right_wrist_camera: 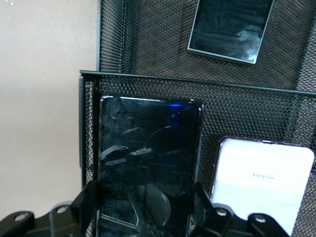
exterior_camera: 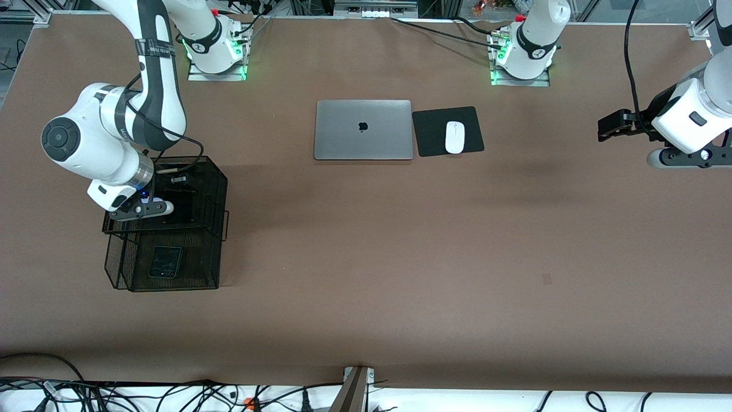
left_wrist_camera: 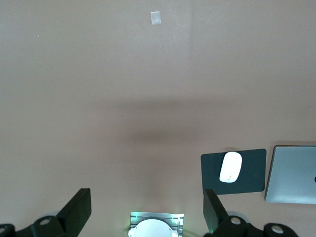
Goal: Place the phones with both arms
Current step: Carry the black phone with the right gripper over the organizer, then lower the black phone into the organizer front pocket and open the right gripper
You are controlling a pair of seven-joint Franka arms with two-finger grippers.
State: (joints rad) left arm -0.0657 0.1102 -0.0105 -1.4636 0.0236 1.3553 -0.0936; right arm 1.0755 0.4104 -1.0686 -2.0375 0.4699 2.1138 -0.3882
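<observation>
The small black phone (exterior_camera: 166, 261) lies in the rack's (exterior_camera: 220, 229) lower tier; above, the right gripper (right_wrist_camera: 145, 200), jaws clenched on the long phone (right_wrist_camera: 148, 163), should release gently beside the pale phone (right_wrist_camera: 259, 185), while the left gripper (left_wrist_camera: 147, 210) waits released over bare bench (exterior_camera: 400, 257).

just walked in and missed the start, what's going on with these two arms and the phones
The right gripper is down in the upper tier of a black mesh tray at the right arm's end of the table, its jaws shut on a long black phone. A pale phone lies beside it in the same tier, and a small dark phone sits in the lower tier, nearer the front camera. The left gripper waits open over bare table. A closed laptop and a mouse on its pad sit untouched.
</observation>
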